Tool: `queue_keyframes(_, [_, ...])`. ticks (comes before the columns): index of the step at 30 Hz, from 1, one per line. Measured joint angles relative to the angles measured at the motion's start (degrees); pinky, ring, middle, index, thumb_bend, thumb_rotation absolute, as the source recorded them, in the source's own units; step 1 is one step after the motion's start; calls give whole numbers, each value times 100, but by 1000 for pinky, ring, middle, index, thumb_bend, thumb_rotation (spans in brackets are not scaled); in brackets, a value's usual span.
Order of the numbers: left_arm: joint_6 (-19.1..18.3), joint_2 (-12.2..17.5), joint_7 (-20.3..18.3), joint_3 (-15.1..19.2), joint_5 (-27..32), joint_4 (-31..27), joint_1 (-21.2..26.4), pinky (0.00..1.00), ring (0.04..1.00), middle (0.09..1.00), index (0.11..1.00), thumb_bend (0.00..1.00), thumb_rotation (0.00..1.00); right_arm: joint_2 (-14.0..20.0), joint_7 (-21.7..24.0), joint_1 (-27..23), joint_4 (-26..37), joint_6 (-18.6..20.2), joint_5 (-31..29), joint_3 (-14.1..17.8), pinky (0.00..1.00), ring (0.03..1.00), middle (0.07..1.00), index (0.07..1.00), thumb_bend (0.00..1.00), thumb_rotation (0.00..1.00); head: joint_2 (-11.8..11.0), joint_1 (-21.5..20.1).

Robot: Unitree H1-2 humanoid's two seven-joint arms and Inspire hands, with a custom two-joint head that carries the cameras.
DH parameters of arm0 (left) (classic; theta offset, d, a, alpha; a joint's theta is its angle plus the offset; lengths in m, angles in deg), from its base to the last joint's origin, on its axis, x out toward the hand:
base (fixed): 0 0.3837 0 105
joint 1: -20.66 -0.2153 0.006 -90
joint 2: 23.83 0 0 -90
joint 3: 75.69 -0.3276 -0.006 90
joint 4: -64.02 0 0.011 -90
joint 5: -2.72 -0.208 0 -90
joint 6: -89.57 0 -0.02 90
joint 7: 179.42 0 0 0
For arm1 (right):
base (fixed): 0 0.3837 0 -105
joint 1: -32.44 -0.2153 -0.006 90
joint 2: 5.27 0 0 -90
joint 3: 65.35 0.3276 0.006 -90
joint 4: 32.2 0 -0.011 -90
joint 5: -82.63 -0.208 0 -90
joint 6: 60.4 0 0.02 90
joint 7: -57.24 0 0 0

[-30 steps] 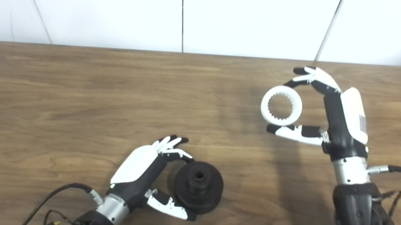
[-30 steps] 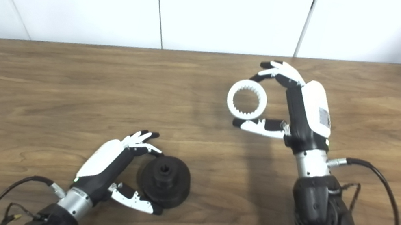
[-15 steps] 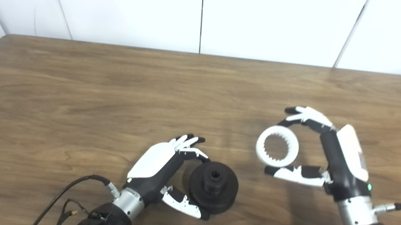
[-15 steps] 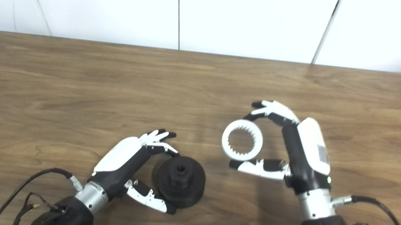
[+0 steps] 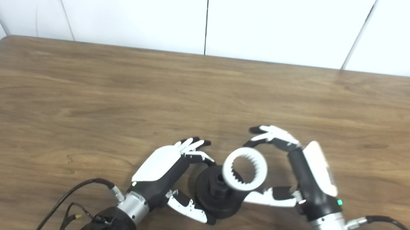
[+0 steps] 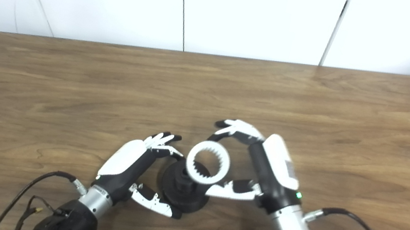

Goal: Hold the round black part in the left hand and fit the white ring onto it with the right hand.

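Observation:
The round black part stands on the wooden table near the front edge, with a raised hub on top. My left hand is shut on the black part, fingers behind its rim and thumb in front. My right hand is shut on the white ring, which has teeth on its inner edge. The ring hangs above the black part, a little to its right, and covers part of it. In the right eye view the ring sits over the part in the same way.
White wall panels stand behind the table's far edge. Black cables trail from both wrists at the front edge.
My right hand has carried the white ring left and toward me, from well to the right of the black part to above it. My left hand has kept its hold. The camera shifted earlier.

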Motion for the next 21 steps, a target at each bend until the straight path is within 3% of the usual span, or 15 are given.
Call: queue_keyframes(21, [-36,0,-5,-7,-11,-1,12,1000,1000,954,623,975,269,-249,242,-114,-422,339,136,-136,734,829,781,482,519,140,79,61])
